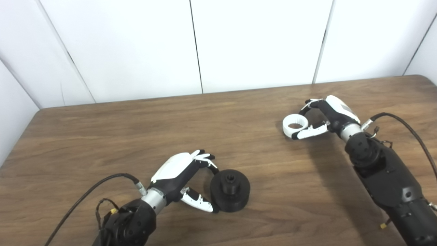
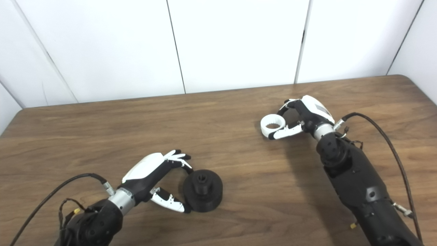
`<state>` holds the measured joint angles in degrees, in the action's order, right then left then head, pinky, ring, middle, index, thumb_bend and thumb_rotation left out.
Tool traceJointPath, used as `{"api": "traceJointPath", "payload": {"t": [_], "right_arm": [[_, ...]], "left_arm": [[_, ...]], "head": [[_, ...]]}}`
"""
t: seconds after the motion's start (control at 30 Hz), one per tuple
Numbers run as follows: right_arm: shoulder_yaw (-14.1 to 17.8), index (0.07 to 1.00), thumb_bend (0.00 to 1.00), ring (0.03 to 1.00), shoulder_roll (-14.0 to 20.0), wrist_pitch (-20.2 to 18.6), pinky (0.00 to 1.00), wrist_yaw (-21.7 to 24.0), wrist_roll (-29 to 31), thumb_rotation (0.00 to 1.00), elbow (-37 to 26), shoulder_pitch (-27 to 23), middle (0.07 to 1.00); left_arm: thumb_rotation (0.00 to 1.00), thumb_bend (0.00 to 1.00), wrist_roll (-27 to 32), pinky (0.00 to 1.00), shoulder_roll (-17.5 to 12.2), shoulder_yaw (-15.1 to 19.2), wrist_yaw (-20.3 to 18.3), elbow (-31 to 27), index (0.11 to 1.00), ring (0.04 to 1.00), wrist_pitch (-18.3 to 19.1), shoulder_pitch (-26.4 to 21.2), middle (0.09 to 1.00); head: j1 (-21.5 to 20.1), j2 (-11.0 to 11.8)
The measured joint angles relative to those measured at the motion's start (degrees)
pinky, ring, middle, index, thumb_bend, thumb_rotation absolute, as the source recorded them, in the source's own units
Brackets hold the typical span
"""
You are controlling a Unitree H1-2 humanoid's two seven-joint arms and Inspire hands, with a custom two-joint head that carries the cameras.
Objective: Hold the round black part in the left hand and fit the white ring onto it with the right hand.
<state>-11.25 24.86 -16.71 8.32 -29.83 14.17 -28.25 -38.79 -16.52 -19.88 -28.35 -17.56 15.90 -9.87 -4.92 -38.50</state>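
The round black part (image 1: 230,190) lies flat on the table near the front, its raised hub facing up. My left hand (image 1: 184,176) is right beside its left edge, open. The fingers curl above the part's upper left and the thumb (image 1: 201,203) reaches to its lower left rim. The white ring (image 1: 295,125) lies flat on the table at the right. My right hand (image 1: 324,114) is closed on it from the right. The thumb (image 1: 309,132) lies along the ring's near side and the fingers (image 1: 309,103) curl behind it. Neither object is lifted.
The brown wooden table (image 1: 136,136) is backed by white wall panels (image 1: 256,44). Its far edge runs along the wall and its right corner (image 1: 423,78) shows at the far right. Black cables (image 1: 409,128) trail from both forearms.
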Motion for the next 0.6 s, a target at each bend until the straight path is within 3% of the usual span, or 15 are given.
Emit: {"api": "traceJointPath", "payload": {"t": [0.2, 0.23, 0.3, 0.6], "right_arm": [[0.15, 0.568, 0.81, 0.950, 0.00, 0.00, 0.86, -0.12, 0.00, 0.28, -1.71, 0.40, 0.882], [0.21, 0.523, 0.64, 0.951, 0.00, -0.01, 0.86, -0.14, 0.00, 0.21, -1.91, 0.41, 0.883], [0.47, 0.498, 0.55, 0.947, 0.00, -0.03, 0.85, -0.15, 0.00, 0.17, -2.56, 0.55, 0.880], [2.33, 0.492, 0.52, 0.958, -0.02, -0.36, 0.90, -0.07, 0.84, 0.16, -6.52, 2.16, 0.882]], "left_arm": [[0.19, 0.89, 0.14, 0.90, 0.00, 0.00, 0.01, 0.00, 0.630, 0.999, 0.03, 0.03, 0.918], [0.19, 0.89, 0.14, 0.91, 0.01, 0.00, 0.01, 0.00, 0.631, 1.000, 0.03, 0.03, 0.919], [0.19, 0.90, 0.17, 0.90, 0.01, -0.01, 0.01, 0.01, 0.630, 0.997, 0.03, 0.04, 0.917], [0.20, 0.90, 0.19, 0.90, -0.02, -0.06, 0.13, 0.07, 0.630, 0.995, -0.05, 0.03, 0.915]], "head": [[-0.09, 0.09], [-0.09, 0.09], [-0.18, 0.18], [-0.44, 0.35]]}}
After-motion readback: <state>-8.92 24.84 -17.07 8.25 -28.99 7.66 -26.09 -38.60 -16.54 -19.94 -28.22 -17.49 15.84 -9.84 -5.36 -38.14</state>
